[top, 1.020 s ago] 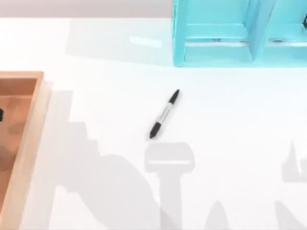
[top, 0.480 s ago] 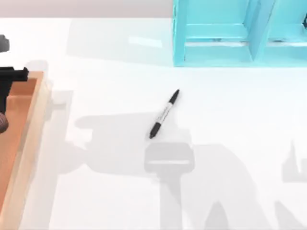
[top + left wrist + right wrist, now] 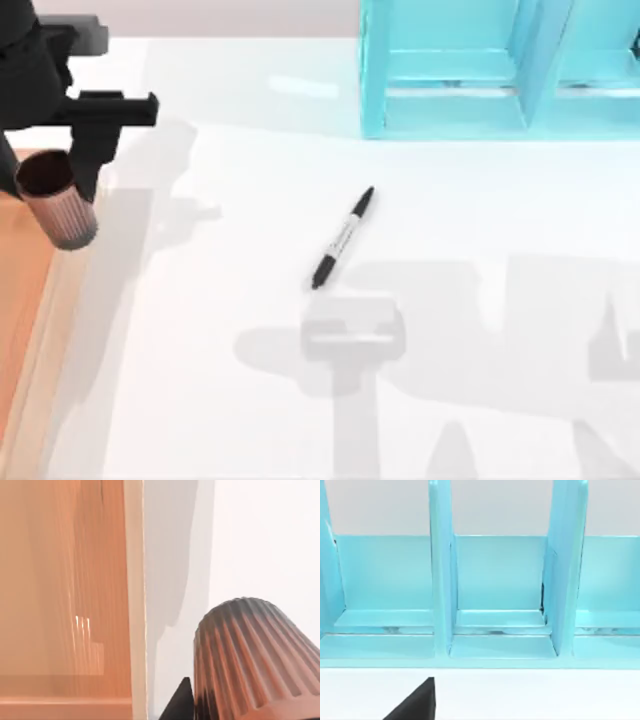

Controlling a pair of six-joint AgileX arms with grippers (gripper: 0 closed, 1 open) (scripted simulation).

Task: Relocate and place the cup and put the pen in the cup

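The left claw [image 3: 62, 175] pinches the cup [image 3: 55, 205], held above the tray's [image 3: 20, 300] edge. The pen [image 3: 342, 238] lies untouched mid-surface. Both placing and insertion remain; I cannot tell the right claw's state.

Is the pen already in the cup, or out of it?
Out. The pen lies flat on the table, far from the cup held by the left gripper.
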